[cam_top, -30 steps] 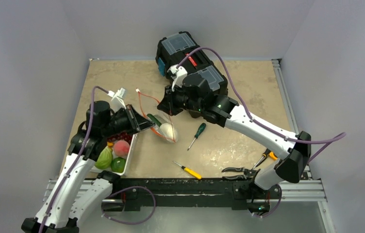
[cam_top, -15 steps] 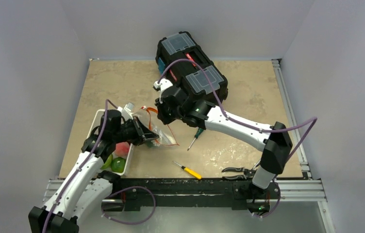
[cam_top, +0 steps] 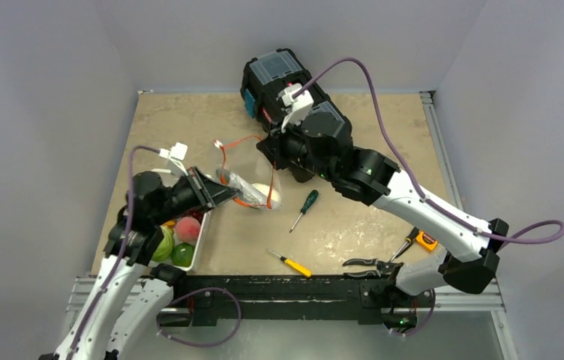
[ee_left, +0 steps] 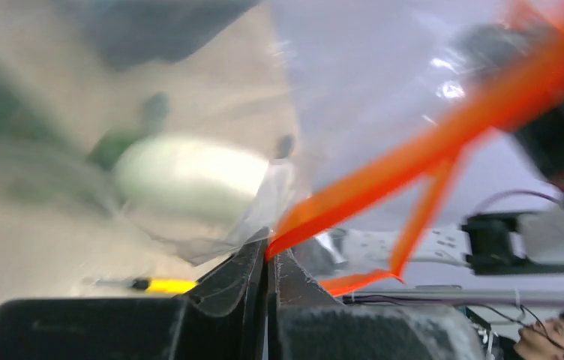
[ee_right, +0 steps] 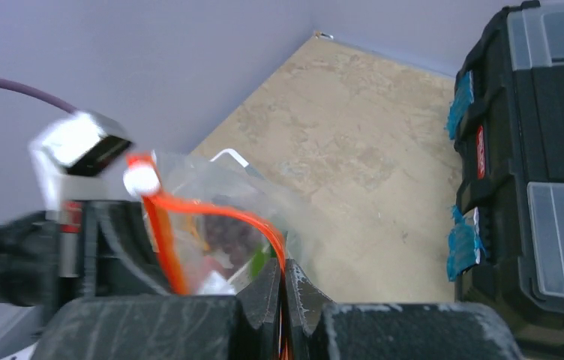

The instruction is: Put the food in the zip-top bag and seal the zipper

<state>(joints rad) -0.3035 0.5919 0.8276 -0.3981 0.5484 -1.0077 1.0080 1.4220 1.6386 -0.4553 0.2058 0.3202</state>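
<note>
**Both claws pinch the bag's mouth**

The left claw is clamped tight on the zipper, and the orange strip runs up and to the right from its tips. The bag spreads just beyond those tips. A radish lies inside it, up and to the left of the claw. A dark green piece beside the radish is too blurred to name. A yellow screwdriver lies low to the left of the jaws.

The right claw is also closed, with the strip passing down between its tips. From there the zipper arcs up and left to its white tab. The toolbox stands to this claw's right.

From above, the bag is stretched between the two claws with its mouth gaping. Behind the left claw, under its arm, the basket holds a peach, a cabbage and a green fruit. A green screwdriver lies on the table, near the right claw on its near side
</note>
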